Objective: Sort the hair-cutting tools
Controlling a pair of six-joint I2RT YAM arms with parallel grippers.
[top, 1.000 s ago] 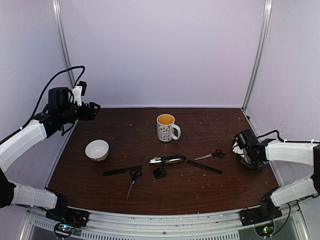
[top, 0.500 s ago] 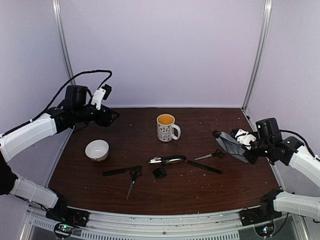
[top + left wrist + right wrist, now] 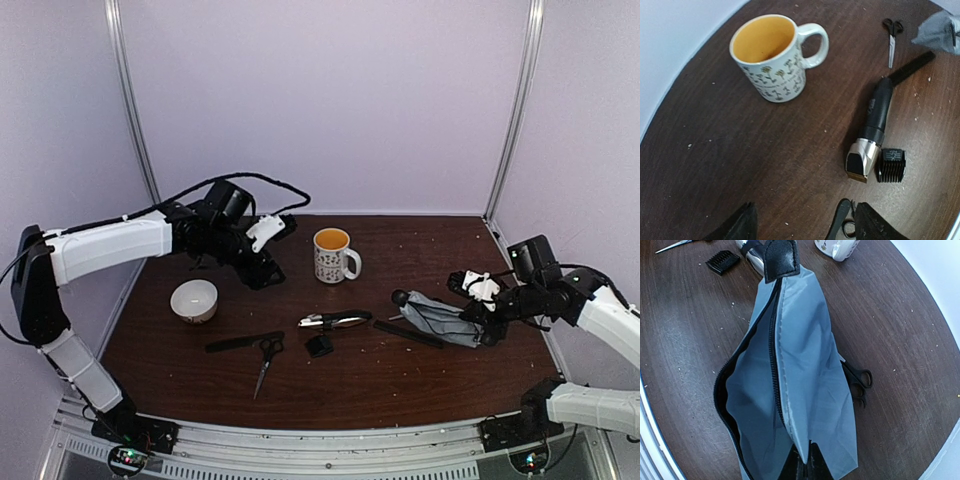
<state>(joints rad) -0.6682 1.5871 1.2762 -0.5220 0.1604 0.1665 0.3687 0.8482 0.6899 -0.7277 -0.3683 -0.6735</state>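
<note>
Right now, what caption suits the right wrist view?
Right gripper holds an unzipped grey pouch over scissors on the table.

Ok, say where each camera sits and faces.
Top external: above and behind the bases, facing down onto the table; both arms show.
Left wrist: above the mug and clipper, facing down; open fingers at bottom edge.
Right wrist: looks along the held grey pouch; shut fingers below.
Shared: all three show the mug.

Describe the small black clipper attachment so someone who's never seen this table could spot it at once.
Find the patterned mug near the back middle of the table; in front of it lies a silver-and-black hair clipper. The attachment sits just beside the clipper's metal head, on the near side: a short, ribbed black block, unlike the long, thin comb and scissors nearby.
</note>
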